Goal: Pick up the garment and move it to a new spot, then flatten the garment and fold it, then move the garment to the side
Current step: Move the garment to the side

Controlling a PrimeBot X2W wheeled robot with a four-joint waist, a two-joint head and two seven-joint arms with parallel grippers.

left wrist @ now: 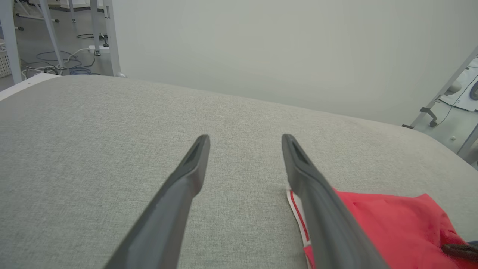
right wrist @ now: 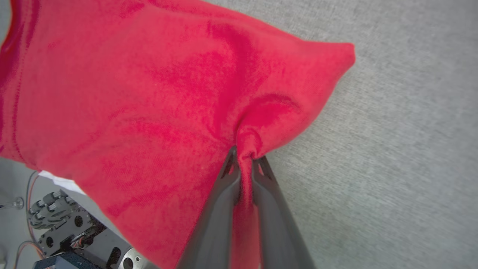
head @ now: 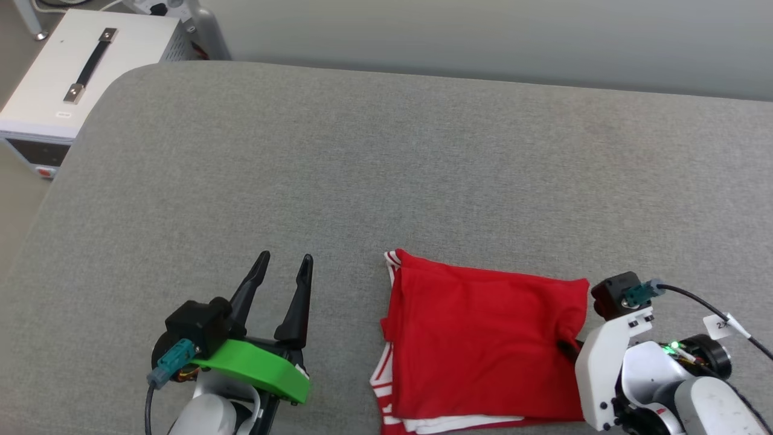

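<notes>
Head view, notes:

- The garment (head: pixel 483 338) lies folded into a rough rectangle on the grey fabric surface (head: pixel 362 169), at the near edge and right of the middle. Only plain red cloth faces up. Red-and-white striped trim shows along its left side, and a white layer peeks out from under its near side (no number or lettering is visible from this angle).
- The right claw (head: pixel 569 347) meets the garment's right side, a little nearer than that side's far corner. Its dark fingers are mostly hidden by the white wrist housing.
- The left claw (head: pixel 286 257) is left of the garment and apart from it, with its fingers spread and nothing between them. A green cover (head: pixel 253 365) sits over its wrist.
- A white box with a black handle (head: pixel 78 66) stands beyond the surface's far left corner.

Right wrist view: the claw's two fingers (right wrist: pixel 224 194) are pressed together on a pinch of red cloth. The fabric bunches into a small puckered fold just ahead of the tips, with creases radiating into the garment. Bare grey surface lies to the right of the fingers.

Left wrist view: both fingers (left wrist: pixel 186 175) stand wide apart over bare surface. The garment's striped trim shows just beside the right-hand finger (whether they touch, I cannot tell).
</notes>
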